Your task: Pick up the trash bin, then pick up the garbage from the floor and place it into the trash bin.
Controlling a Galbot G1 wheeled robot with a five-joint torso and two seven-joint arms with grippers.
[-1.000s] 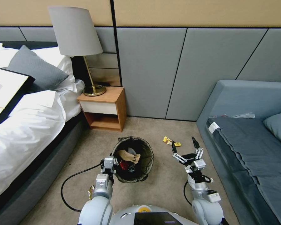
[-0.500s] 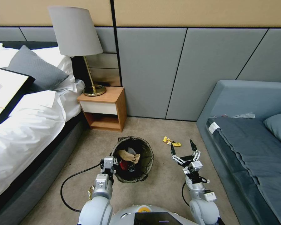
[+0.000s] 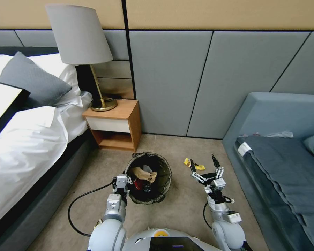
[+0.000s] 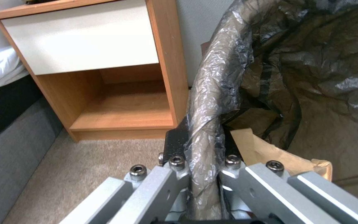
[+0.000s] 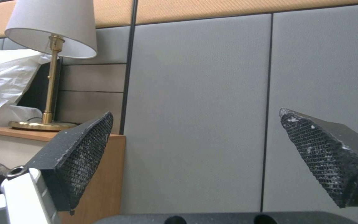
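**Bin held at rim, one yellow wrapper left on the carpet**

Head view: I hold the trash bin up off the carpet in front of the nightstand, between the bed and the sofa. My left gripper sits at the bin's near-left rim. Inside the bin I see brown paper and a red wrapper. The piece of garbage not yet binned, a yellow wrapper, lies on the carpet just right of the bin. My right gripper hangs right of the bin with its jaws spread wide and nothing between them, fingertips high above the floor.

Left wrist view: the jaws are clenched on the bag-covered rim of the bin; the liner is bunched between them. The nightstand's open shelf stands behind.

Right wrist view: both finger pads are well apart, aimed at the wall panels and lamp, not at the floor.

Risks, as I judge them: the grip may be mostly on slick liner film, so a move could let the rim slide or tip the bin and spill its load. The right gripper points above level; without pitching down it could pass over the flat wrapper or only nudge it along the carpet.
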